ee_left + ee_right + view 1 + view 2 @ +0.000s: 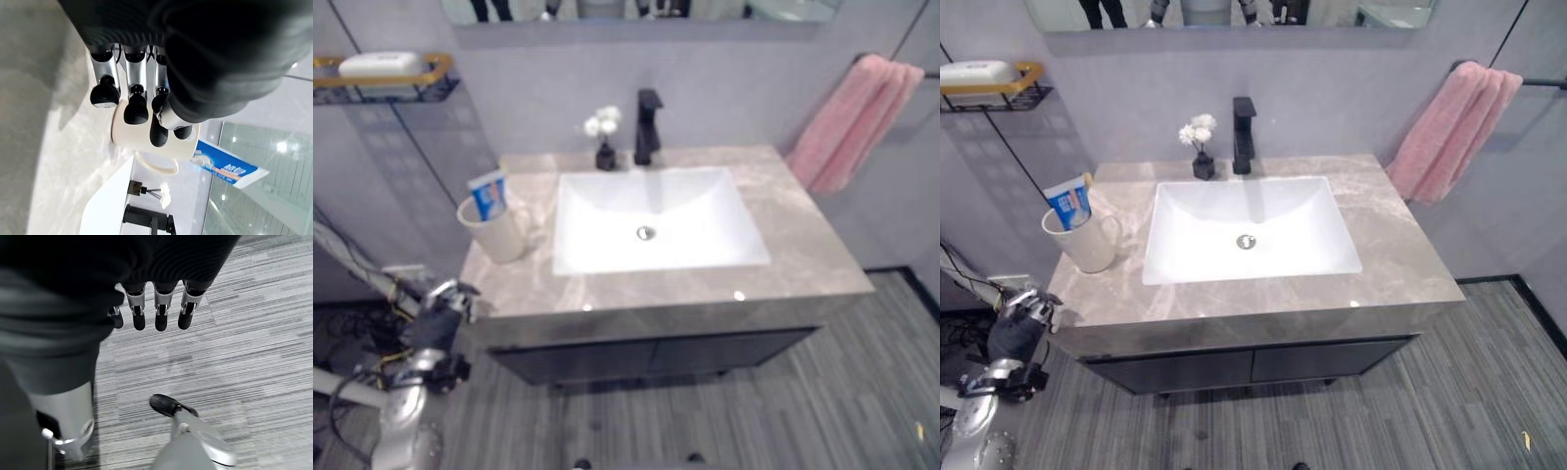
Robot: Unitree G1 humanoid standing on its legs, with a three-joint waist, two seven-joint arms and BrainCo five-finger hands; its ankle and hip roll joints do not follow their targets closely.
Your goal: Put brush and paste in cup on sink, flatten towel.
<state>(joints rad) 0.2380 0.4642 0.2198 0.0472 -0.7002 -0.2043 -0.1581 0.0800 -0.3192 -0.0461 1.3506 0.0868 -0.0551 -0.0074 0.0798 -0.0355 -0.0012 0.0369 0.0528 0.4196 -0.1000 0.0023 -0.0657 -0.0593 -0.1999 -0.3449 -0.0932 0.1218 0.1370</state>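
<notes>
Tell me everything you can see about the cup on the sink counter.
The cup is a cream mug of matte ceramic look, with a loop handle toward the basin. It stands upright at the counter's left end, beside the white basin. A blue and white toothpaste tube stands tilted in it, sticking out above the rim. An orange tip shows beside the tube.

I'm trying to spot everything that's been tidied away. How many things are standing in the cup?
1 for certain: a toothpaste tube stands in the cup at the counter's left end. An orange tip beside it may be a brush, mostly hidden.
</notes>
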